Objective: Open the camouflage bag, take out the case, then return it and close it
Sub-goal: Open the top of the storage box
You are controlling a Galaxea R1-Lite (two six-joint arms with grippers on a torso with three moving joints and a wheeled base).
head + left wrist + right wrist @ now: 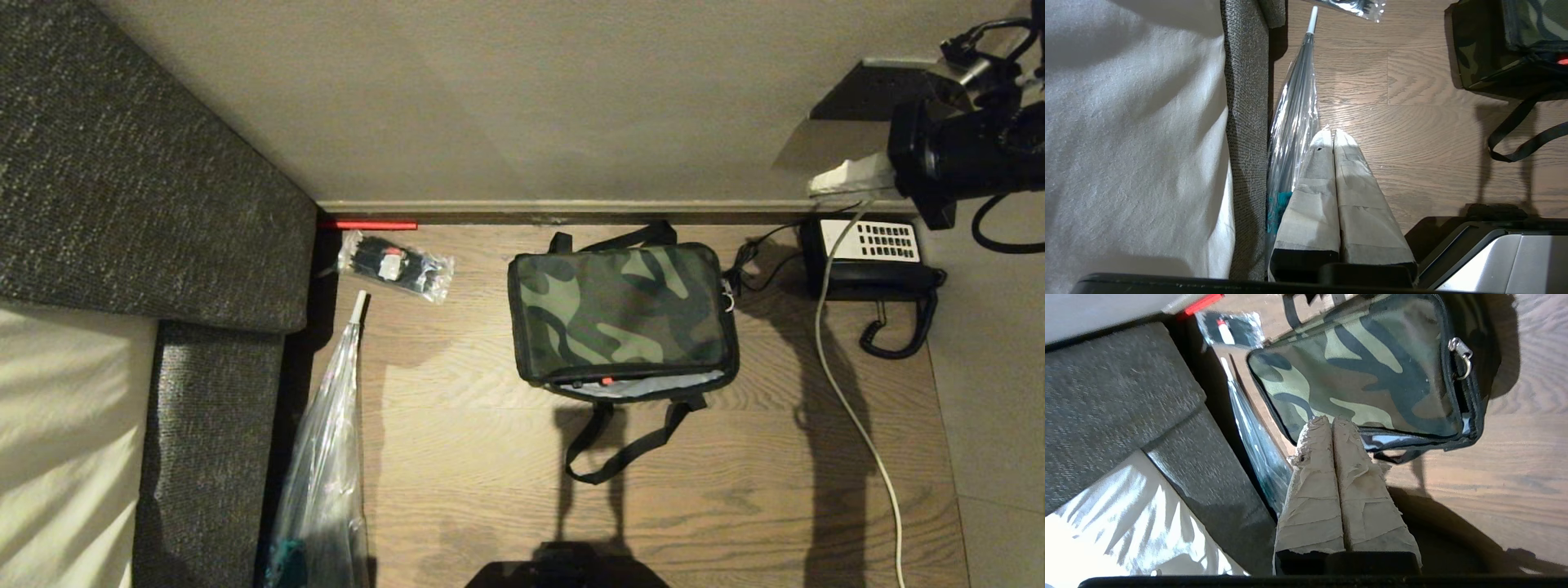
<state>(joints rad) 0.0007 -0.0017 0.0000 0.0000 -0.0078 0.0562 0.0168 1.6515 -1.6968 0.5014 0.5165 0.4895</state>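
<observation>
The camouflage bag (620,314) lies flat on the wooden floor in the middle of the head view. Its lid is down, with a thin gap along the near edge showing silver-grey lining and a bit of red. A metal zipper pull (1461,355) hangs at one side. The case is hidden. My right arm (955,155) hovers high at the far right, above the telephone. Its right gripper (1331,421) is shut and empty, well above the bag (1363,371). My left gripper (1329,132) is shut and empty too, above the floor beside the sofa, away from the bag (1494,49).
A grey sofa (122,163) with a white cushion fills the left. A small clear bag (396,265) of black items and a long clear plastic umbrella (326,457) lie beside it. A black telephone (869,253) and a white cable (849,408) are at the right, by the wall.
</observation>
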